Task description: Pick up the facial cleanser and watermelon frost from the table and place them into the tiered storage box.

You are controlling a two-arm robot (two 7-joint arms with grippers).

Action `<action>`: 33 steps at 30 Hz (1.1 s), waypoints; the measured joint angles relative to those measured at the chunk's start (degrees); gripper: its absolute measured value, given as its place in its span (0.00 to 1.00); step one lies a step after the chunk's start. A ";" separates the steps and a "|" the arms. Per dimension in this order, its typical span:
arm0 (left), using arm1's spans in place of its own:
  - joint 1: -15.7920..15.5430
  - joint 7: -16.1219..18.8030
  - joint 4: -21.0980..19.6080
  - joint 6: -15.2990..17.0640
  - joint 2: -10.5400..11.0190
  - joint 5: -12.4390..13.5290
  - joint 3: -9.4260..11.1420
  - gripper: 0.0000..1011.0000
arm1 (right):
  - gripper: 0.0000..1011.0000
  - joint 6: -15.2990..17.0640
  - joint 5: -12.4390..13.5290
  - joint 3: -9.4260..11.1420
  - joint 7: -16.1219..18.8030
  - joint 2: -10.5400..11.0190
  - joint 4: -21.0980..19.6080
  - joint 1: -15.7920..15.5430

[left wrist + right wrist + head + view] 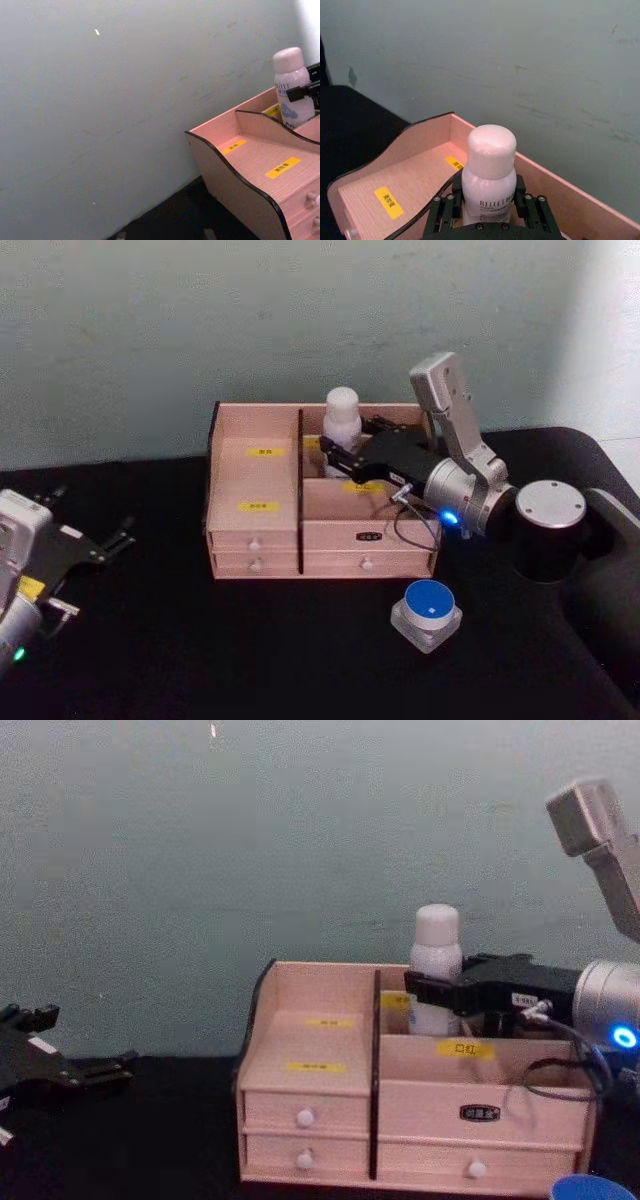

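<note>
the right claw is clamped on the facial cleanser, which is upright at the back compartment, just right of the divider, of the tiered storage box at centre frame in the head view. the watermelon frost sits on the black tabletop lower right of centre — near the box's drawers. the left claw rests at the lower left, fingers apart.

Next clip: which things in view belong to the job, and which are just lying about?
Job: facial cleanser, held by the right gripper inside the tiered storage box; watermelon frost, on the table in front of the box.
Not in play: left gripper, parked at the left; wall.
</note>
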 joint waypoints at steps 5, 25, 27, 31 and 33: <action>0.00 0.00 0.00 0.00 0.00 0.00 0.00 0.99 | 0.59 0.22 -0.05 -0.01 0.29 -0.16 0.61 0.01; 0.00 0.00 0.00 0.00 0.00 0.00 0.00 0.99 | 0.59 0.52 -0.04 0.10 0.56 -0.12 0.76 -0.02; 0.00 0.00 0.00 0.00 0.00 0.00 0.00 0.99 | 0.59 0.51 -0.04 0.08 0.55 -0.12 0.74 -0.04; 0.00 0.00 0.00 0.00 0.00 0.00 0.00 0.99 | 0.68 0.48 -0.01 0.08 0.52 -0.12 0.71 -0.04; 0.00 0.00 0.00 0.00 0.00 0.00 0.00 0.99 | 0.73 0.47 0.01 0.08 0.51 -0.12 0.70 -0.04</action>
